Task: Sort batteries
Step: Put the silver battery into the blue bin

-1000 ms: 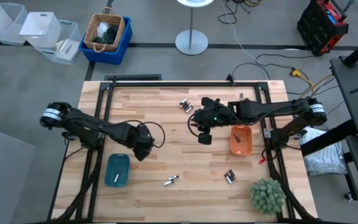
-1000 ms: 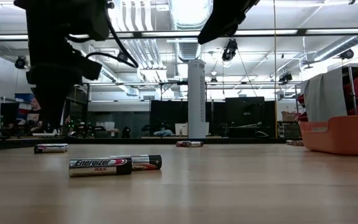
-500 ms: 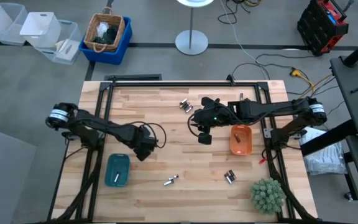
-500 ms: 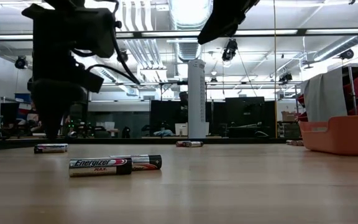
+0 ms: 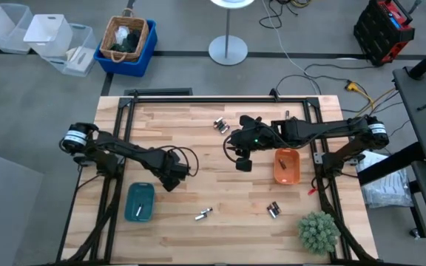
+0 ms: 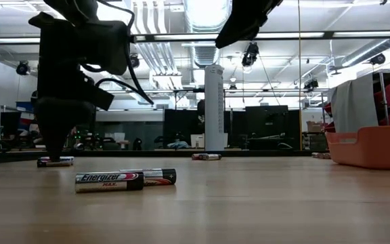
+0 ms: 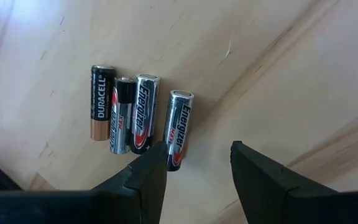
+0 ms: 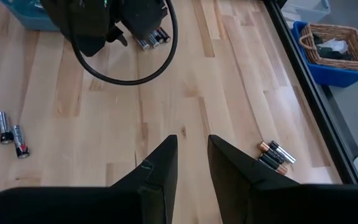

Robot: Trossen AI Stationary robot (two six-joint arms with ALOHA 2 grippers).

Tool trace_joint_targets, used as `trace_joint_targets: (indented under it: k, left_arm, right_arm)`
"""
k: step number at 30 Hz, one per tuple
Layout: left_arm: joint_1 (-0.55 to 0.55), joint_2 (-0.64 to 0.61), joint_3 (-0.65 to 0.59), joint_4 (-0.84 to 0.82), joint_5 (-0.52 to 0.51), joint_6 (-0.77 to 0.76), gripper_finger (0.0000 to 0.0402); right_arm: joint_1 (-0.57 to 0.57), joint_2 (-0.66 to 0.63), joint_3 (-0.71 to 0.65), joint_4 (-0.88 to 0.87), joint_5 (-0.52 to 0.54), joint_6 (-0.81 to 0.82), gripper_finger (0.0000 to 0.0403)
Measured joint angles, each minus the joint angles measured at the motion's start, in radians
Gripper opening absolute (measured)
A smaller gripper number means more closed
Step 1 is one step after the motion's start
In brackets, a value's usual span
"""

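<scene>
- Overhead, the left end effector [image 5: 170, 177] hangs low over the left-centre of the wooden tabletop [image 5: 198, 140], just beside a teal tray [image 5: 140, 202]. The right end effector [image 5: 242, 161] sits nearer the middle, next to an orange tray [image 5: 286, 165]. Batteries lie in small clusters: one group [image 5: 221, 125] toward the far edge, a pair [image 5: 203, 214] toward the near edge, another group [image 5: 274, 210] to the right of that pair. A small green plant [image 5: 317, 232] stands at the near right corner.
- At tabletop height, two batteries [image 6: 124, 179] lie side-on in the foreground (one reads Energizer Max). The left end effector [image 6: 58, 146] comes down right over another battery [image 6: 55, 161] farther back; the orange tray [image 6: 371, 146] shows at the right edge.
- Through the left wrist camera, the left end effector [image 7: 197, 158] is open, its fingers [image 7: 148, 168] spread either side of bare wood. Four batteries [image 7: 138, 118] lie side by side on the tabletop, and one finger's tip overlaps the end of the nearest one.
- Through the right wrist camera, the right end effector [image 8: 192, 152] is slightly open, a narrow gap between its fingers, holding nothing. Beyond it, a cluster of batteries [image 8: 275, 155] lies on one side and two batteries [image 8: 11, 132] on the other.
</scene>
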Motion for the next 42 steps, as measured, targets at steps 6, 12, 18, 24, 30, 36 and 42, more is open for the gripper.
trace_joint_targets:
  k: [6,12,18,24,30,36,42]
  left_arm:
    - [0.0,0.003,0.0,0.003,-0.001,0.009,0.0156]
    - [0.001,0.003,0.0,0.009,-0.001,0.02,0.0156]
    - [0.002,0.003,0.0,0.019,-0.001,0.045,0.0156]
    - [0.009,0.003,-0.003,0.03,-0.002,0.06,0.0156]
    - [0.014,0.002,-0.01,0.055,-0.003,0.071,0.0156]
    - [0.018,0.002,-0.017,0.061,-0.003,0.073,0.0156]
    - [0.034,0.002,-0.025,0.061,-0.002,0.105,0.0156]
  right_arm:
    - [0.0,0.0,0.0,0.0,0.0,0.004,0.0082]
    - [0.0,0.0,-0.001,0.0,0.0,0.007,0.0082]
    - [0.0,0.0,-0.001,0.0,0.0,0.007,0.0082]
    - [0.0,0.0,-0.001,0.0,0.0,0.008,0.0082]
    - [0.0,0.0,-0.003,0.0,0.0,0.008,0.0082]
    - [0.0,0.0,-0.008,0.0,0.0,0.008,0.0082]
    - [0.0,0.0,-0.013,0.0,0.0,0.011,0.0082]
